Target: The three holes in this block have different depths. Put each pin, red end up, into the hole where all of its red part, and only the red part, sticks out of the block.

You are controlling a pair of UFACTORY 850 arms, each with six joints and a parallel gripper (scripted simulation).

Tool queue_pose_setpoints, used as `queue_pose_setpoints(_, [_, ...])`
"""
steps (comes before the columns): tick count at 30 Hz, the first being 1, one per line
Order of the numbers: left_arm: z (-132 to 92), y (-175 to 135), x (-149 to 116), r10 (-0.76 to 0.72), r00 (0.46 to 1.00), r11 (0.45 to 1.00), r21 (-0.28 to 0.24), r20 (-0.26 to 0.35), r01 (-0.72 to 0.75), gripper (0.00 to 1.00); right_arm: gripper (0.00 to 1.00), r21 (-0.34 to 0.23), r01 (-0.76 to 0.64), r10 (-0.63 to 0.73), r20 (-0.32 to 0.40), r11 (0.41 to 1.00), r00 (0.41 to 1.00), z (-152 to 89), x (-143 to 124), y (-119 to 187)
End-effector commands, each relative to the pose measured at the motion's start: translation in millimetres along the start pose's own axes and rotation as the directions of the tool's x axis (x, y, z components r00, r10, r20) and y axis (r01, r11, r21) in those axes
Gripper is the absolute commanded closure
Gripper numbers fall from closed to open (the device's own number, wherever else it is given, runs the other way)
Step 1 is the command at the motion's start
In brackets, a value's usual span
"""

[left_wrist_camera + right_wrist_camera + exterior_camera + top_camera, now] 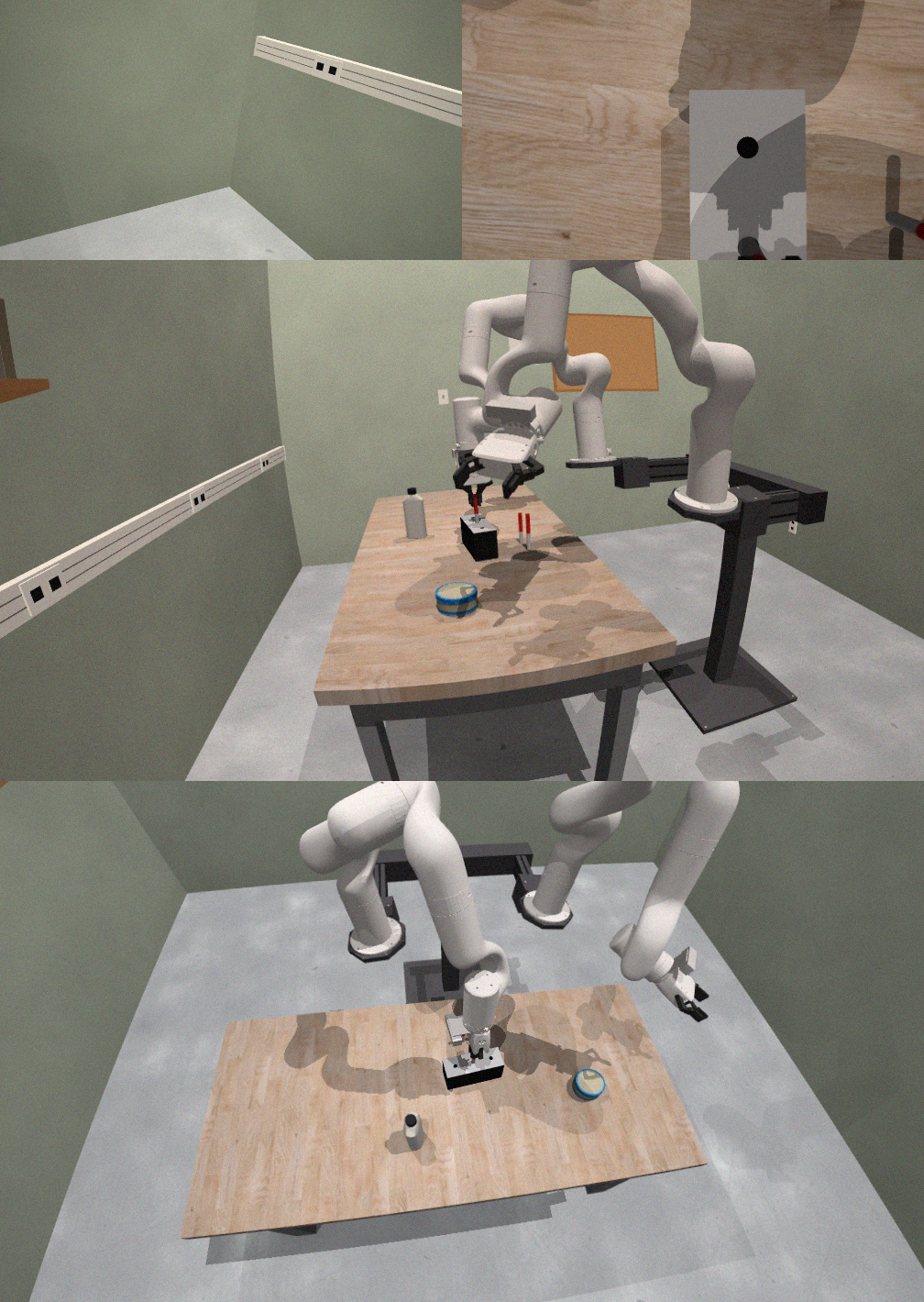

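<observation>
The block, black with a light grey top, stands mid-table. Its two end holes are empty; one end hole also shows in the right wrist view. My right gripper is shut on an upright pin, red end up, at the middle hole. Some grey shows above the block; how far the tip is in, I cannot tell. Two more pins stand upright beside the block. My left gripper is open and empty, high beyond the table's side.
A grey bottle with a black cap stands on the table. A round blue-rimmed tin lies at the block's other side. The left arm hangs in front of the right arm in the exterior view.
</observation>
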State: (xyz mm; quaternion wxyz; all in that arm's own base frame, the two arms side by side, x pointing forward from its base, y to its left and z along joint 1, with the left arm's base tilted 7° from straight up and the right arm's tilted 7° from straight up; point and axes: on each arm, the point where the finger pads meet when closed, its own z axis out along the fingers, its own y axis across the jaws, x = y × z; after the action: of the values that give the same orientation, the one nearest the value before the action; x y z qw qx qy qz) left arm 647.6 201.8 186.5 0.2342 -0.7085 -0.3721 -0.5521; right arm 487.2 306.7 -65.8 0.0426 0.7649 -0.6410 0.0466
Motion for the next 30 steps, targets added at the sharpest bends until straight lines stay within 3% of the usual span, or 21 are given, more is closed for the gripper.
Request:
queue_pose_setpoints(1, [0.1, 0.5, 1.1, -0.001, 1.000, 1.000, -0.001, -0.002, 0.001, 0.00, 1.00, 0.002, 0.000, 0.000, 0.001, 1.000, 1.000, -1.2, -0.5, -1.2])
queue_pose_setpoints(2, [0.1, 0.5, 1.1, -0.001, 1.000, 1.000, -0.001, -0.002, 0.001, 0.00, 1.00, 0.002, 0.000, 0.000, 0.001, 1.000, 1.000, -1.2, -0.5, -1.2])
queue_pose_setpoints(3, [0.1, 0.5, 1.1, -0.001, 1.000, 1.000, -0.001, -0.002, 0.001, 0.00, 0.00, 0.002, 0.000, 0.000, 0.001, 1.000, 1.000, -0.9, -0.5, -1.0])
queue_pose_setpoints(30, [0.1, 0.5, 1.1, -0.001, 1.000, 1.000, -0.001, -0.002, 0.001, 0.00, 0.00, 0.002, 0.000, 0.000, 0.001, 1.000, 1.000, -0.9, -0.5, -1.1])
